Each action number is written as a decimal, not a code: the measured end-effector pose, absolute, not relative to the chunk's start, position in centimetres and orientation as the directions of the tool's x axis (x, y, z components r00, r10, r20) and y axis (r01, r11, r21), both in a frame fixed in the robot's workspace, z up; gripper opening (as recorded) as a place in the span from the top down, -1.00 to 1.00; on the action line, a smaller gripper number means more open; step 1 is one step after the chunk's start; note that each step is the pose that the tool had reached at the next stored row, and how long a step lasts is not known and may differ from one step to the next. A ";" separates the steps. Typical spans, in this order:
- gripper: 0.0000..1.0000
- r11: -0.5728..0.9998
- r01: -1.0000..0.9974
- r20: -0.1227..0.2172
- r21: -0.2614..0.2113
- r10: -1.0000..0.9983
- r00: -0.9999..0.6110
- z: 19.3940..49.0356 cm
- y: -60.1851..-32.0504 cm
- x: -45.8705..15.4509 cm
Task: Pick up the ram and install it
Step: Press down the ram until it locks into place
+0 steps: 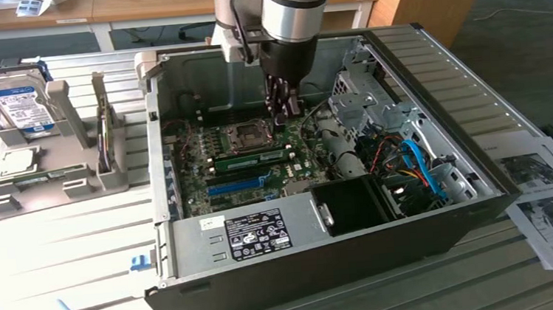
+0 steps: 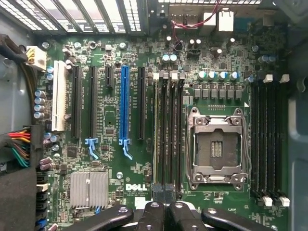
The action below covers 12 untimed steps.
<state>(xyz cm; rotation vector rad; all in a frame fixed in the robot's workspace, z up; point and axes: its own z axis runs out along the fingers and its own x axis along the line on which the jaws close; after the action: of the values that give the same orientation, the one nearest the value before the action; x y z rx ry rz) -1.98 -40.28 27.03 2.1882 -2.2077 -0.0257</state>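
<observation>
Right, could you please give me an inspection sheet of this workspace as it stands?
Surface: white slatted table bearing an open computer case.
Job's things: green ram sits along a motherboard slot, apart from the gripper.
Clutter: hard drive upright in a grey stand; printed papers at the exterior view's right.
Grippers: gripper shut, nothing held, inside the case over the motherboard, near the empty processor socket.
Cables: blue and orange cables inside the case.
Surroundings: desks behind, carpet floor.

table [image 1: 66, 242] | on it: computer case [image 1: 315, 270], grey rack [image 1: 37, 192], papers [image 1: 545, 178]
</observation>
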 end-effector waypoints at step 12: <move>0.81 0.009 -0.999 0.012 0.035 -1.000 -0.009 25.6 -40.3 -2.0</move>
<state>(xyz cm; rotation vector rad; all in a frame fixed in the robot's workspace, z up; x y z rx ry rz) -1.98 -40.28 25.59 2.1882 -2.2076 -0.0257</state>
